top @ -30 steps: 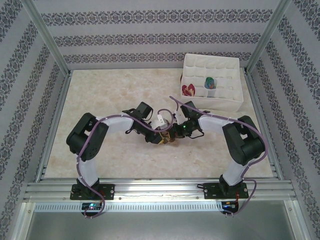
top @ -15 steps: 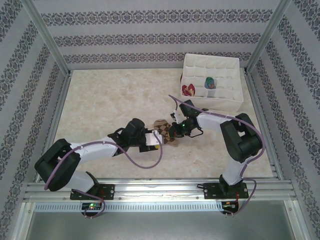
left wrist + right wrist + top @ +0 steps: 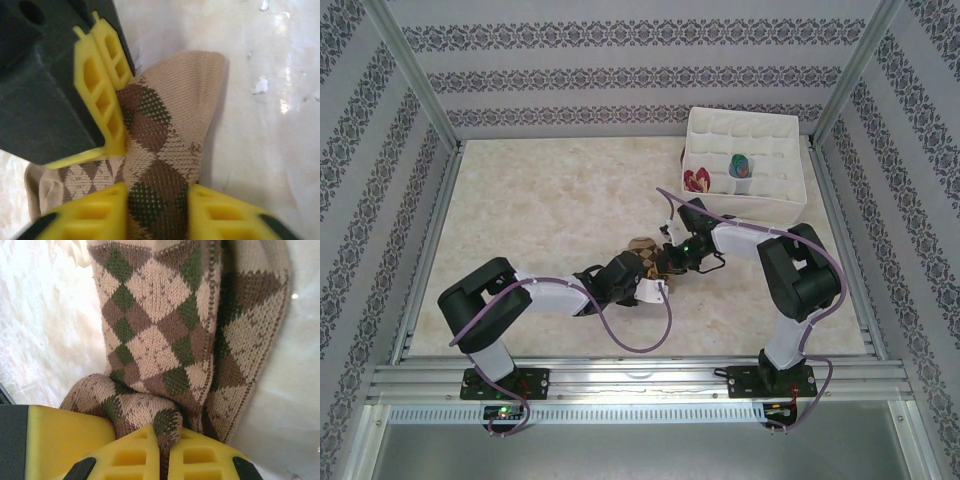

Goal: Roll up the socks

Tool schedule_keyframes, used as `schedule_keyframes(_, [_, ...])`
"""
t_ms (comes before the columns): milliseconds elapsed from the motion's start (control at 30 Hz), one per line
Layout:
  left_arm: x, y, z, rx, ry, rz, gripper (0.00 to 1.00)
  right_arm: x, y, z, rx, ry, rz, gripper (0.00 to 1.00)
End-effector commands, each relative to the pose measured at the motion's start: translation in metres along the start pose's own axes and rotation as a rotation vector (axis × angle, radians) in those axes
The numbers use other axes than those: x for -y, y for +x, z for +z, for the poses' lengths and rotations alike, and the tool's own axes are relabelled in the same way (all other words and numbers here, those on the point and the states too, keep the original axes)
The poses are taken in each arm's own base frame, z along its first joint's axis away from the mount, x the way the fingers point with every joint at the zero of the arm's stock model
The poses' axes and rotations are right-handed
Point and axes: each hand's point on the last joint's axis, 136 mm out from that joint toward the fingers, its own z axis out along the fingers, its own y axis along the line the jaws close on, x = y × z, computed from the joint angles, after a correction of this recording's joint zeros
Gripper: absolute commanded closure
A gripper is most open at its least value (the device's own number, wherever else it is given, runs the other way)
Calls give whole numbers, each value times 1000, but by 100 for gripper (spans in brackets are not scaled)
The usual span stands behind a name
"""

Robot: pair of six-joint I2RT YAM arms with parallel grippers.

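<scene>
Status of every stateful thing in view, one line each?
argyle sock: on table, bunched, roll not finished
left end effector: partly open, closing on argyle sock
right end effector: shut on argyle sock
red-and-peach sock: rolled, in organizer compartment
striped sock: rolled, in neighbouring compartment

Striped floral wallpaper walls, aluminium frame posts — pale marbled tabletop, even light
</scene>
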Motion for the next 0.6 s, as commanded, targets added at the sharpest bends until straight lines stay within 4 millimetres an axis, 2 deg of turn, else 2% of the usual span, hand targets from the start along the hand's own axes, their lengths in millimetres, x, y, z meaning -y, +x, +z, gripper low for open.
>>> schedule_keyframes(0, [-7,-5,4,-15,-8,-30,91,32,36,11,-114,96,101,90])
schedule_keyframes(33, [-5,-6,3,-14,9,-49,100,32,37,10,-111,99,103,87])
schedule_keyframes(133, [3,-7,-2,14,91,-143,100,35,34,1,-53,132,93,69])
schedule_keyframes(233, [16,-9,-9,56,267,-345,100,33,26,-17,46,146,59,55])
schedule_keyframes(367, [29,-6,-13,70,441,-559,100,26,16,-40,158,167,-17,50])
schedule_keyframes(567, [30,-1,-15,99,621,-823,100,13,9,-59,272,148,-99,48])
